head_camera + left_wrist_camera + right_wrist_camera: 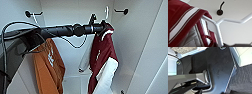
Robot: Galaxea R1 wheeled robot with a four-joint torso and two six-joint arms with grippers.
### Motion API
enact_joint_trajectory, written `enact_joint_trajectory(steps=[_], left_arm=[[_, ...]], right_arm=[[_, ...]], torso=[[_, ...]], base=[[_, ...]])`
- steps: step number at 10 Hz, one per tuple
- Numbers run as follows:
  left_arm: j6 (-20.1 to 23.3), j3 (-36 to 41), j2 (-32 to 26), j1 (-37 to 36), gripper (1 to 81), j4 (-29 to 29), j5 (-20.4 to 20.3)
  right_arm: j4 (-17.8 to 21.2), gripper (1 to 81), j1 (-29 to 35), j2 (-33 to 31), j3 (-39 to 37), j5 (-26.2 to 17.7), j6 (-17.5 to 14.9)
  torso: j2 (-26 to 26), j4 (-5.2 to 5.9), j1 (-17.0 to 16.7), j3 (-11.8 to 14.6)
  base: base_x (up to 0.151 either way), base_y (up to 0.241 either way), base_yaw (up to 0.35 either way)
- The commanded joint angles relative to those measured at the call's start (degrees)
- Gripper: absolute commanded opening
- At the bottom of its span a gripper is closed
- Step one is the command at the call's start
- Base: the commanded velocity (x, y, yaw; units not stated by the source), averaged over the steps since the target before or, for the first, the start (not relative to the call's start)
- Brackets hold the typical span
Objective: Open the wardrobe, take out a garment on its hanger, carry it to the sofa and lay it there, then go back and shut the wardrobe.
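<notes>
Your left arm (62,30) reaches in from the left, straight across the open wardrobe (140,50), and its gripper (101,27) sits right at the collar of the garment (102,53), where the hanger (106,12) meets the cloth. You cannot tell from the head view whether the fingers are spread or closed; the wrist hardware hides them.

The garment hangs on the right side of the wardrobe's interior, maroon body with a white sleeve falling low in front. Its hanger hook rises white above the arm, near a black wall hook (122,11) on the right inner wall (whether the two touch, you cannot tell). An orange jacket (48,66) hangs to the left, partly behind your arm, under a second black hook (32,13) on the left wall.

In the left wrist view you look up along the striped maroon collar (184,21) at close range. The white hanger (218,26) runs out from under the collar, with its stem and one arm plain against the pale wardrobe wall, and a black hook (220,11) is fixed to that wall above it.

In the right wrist view you see the robot's dark plate and, beside it, grey carpet (243,79). The right gripper's state cannot be told there.
</notes>
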Motion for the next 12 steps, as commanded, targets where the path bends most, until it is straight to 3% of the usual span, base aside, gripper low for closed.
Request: enact_joint_trajectory(steps=[1,5,8,12], left_arm=[[1.84,5.13,-3.87,-7.12,1.0,7.30,-11.83],[3.07,11.54,-8.78,-5.27,1.0,7.48,-15.43],[3.07,13.05,-10.02,-4.92,1.0,7.48,-15.26],[3.07,12.78,-8.96,-4.39,1.0,7.39,-15.08]], right_arm=[[0.57,81.1,2.49,0.04,0.23,-3.14,-0.07],[0.57,81.1,2.58,0.21,0.23,-3.05,-0.07],[0.57,81.1,2.75,0.39,0.32,-3.05,-0.07],[0.57,81.1,2.49,0.65,0.41,-2.17,-0.07]], torso=[[0.00,0.00,0.00,0.00],[0.00,0.00,0.00,0.00],[0.00,0.00,0.00,0.00],[0.04,0.00,0.04,-0.02]], base=[[0.000,0.000,0.000],[0.000,0.000,0.000],[0.000,0.000,0.000],[-0.077,0.000,0.000]])
